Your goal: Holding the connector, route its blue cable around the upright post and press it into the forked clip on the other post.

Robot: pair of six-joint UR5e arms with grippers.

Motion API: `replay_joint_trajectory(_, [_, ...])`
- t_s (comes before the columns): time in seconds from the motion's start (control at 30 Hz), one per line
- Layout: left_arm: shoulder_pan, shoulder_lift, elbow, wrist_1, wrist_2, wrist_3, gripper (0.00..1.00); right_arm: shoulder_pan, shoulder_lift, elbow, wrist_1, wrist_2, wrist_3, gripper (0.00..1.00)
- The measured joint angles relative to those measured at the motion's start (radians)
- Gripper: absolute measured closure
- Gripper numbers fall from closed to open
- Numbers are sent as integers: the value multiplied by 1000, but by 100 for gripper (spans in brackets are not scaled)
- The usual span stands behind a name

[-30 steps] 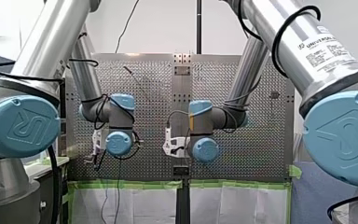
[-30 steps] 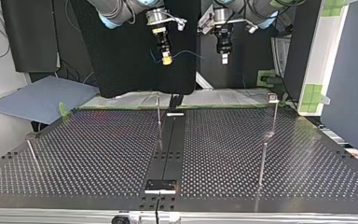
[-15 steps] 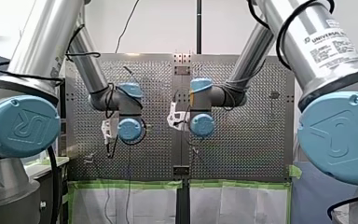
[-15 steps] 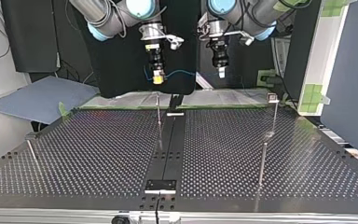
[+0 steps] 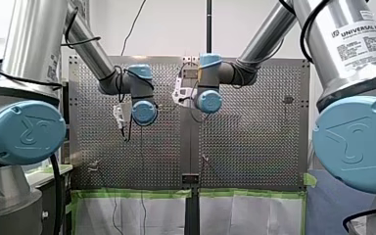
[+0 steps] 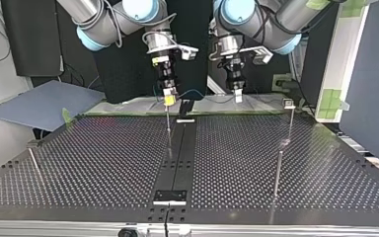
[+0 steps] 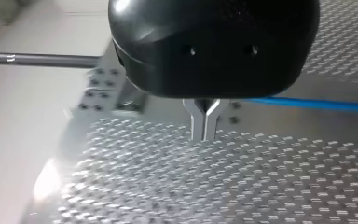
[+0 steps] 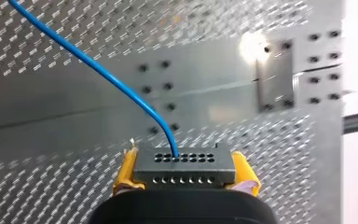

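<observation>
Right hand (image 8: 185, 175) — connector (image 8: 185, 163) between its pads (image 8: 243, 169)

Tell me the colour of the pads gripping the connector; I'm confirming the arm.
Yellow pads flank the connector; clearest in the right wrist view.

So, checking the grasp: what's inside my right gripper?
A dark grey connector sits between the yellow pads of my right gripper, with the blue cable leaving one hole on its face. The connector's rear is hidden by the gripper body.
</observation>
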Motion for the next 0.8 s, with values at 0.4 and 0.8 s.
replay_joint_trajectory(0.4, [69,105,91,-97,-6,-34,100,3,-5,-104,100,-76,3,100])
replay_joint_trajectory(0.8, [181,217,96,-156,90,-61,100,0,2,-197,137,-114,2,100])
